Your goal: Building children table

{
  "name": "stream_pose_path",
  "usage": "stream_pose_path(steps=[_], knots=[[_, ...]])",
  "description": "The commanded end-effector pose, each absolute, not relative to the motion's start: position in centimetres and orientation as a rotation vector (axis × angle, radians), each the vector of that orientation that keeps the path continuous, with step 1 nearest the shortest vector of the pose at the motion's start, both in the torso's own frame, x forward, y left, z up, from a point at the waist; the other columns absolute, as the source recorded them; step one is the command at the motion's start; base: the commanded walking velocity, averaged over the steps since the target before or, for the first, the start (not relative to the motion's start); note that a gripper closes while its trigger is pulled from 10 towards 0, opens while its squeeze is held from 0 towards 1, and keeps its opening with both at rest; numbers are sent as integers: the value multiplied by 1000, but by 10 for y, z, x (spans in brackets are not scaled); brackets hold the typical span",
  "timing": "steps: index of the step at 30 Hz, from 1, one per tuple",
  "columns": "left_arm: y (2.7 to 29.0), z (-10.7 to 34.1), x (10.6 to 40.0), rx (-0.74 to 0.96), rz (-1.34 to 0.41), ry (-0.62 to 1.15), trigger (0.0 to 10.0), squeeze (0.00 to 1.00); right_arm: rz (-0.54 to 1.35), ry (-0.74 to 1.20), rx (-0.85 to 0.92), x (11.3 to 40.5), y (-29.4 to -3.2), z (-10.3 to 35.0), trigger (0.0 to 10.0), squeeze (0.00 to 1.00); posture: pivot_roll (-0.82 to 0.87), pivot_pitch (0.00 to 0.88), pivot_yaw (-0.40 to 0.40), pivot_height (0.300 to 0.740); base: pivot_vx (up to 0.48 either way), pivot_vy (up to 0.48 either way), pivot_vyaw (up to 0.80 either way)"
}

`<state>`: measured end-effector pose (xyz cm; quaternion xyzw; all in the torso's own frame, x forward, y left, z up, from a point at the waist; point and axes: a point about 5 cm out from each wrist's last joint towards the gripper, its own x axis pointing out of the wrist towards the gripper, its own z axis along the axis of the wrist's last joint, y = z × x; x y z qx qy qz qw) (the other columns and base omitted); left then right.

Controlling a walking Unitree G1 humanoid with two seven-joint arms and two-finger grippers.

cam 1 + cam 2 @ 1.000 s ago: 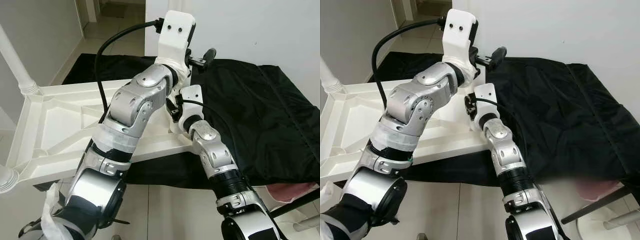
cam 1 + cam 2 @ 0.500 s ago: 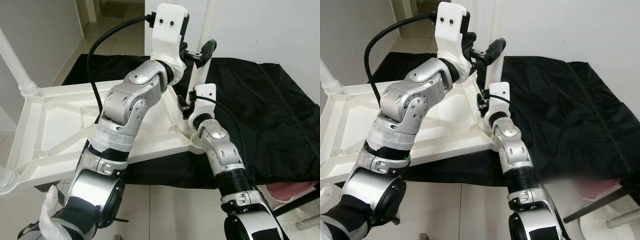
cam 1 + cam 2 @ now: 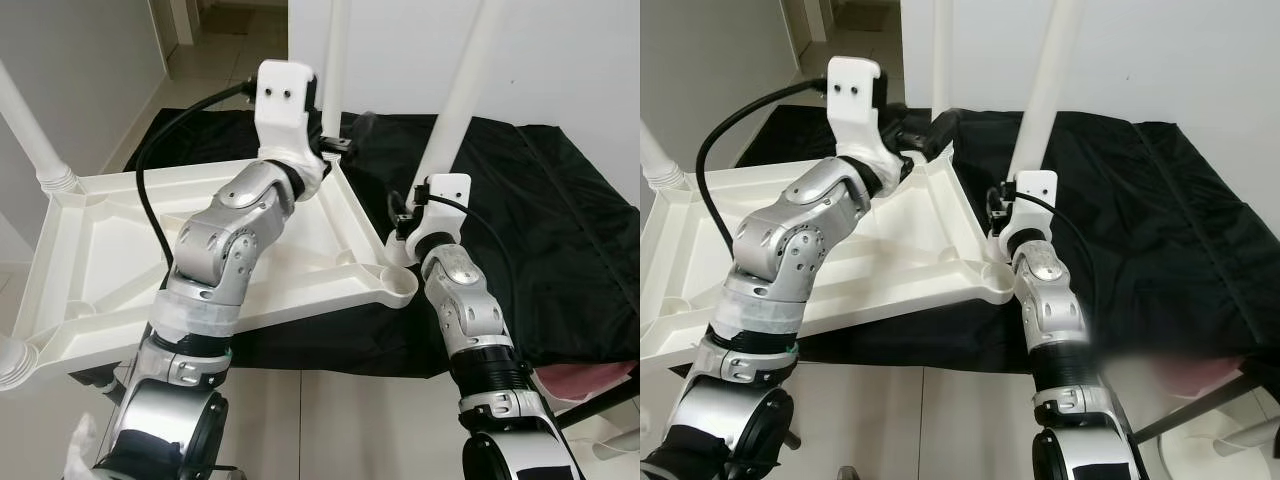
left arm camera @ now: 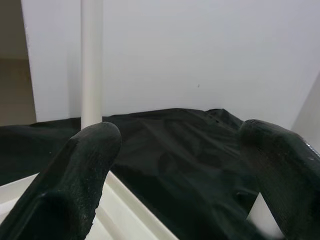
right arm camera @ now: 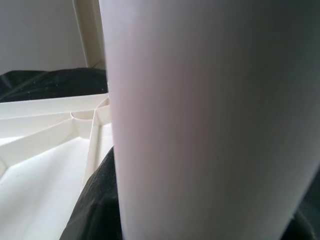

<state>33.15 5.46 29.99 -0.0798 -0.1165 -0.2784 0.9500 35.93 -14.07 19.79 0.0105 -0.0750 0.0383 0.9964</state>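
The white plastic tabletop (image 3: 110, 250) lies upside down, ribs up, partly on a black cloth (image 3: 540, 230) and overhanging the tiled floor (image 3: 330, 420); it looks stiff, light and smooth, so the rim or a rib seems the surest hold. A white table leg (image 3: 462, 95) rises near its empty corner socket (image 3: 398, 283), and looks a rigid, slippery tube best taken low; other legs stand at the far corner (image 3: 335, 55) and the left corners (image 3: 30, 125). The right gripper (image 3: 408, 208) is at this leg's lower end, the tube close against its camera, but whether it clasps it I cannot tell. The left gripper (image 4: 175, 175) hovers at the far rim, fingers (image 4: 75, 180) spread wide, holding nothing; its forearm crosses the tabletop and may hamper seating the leg.
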Motion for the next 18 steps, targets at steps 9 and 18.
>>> stream_pose_path(steps=[9, 18], knots=[[62, 255, 320, -60, -602, -200, 10000, 0, 103, -204, 17, 355, -146, 202, 10000, 0, 13, 37, -3, 740, 0, 0, 0], [58, 222, 304, -32, -605, -220, 10000, 0, 158, -228, 0, 350, -144, 199, 10000, 0, 18, 29, -14, 740, 0, 0, 0]])
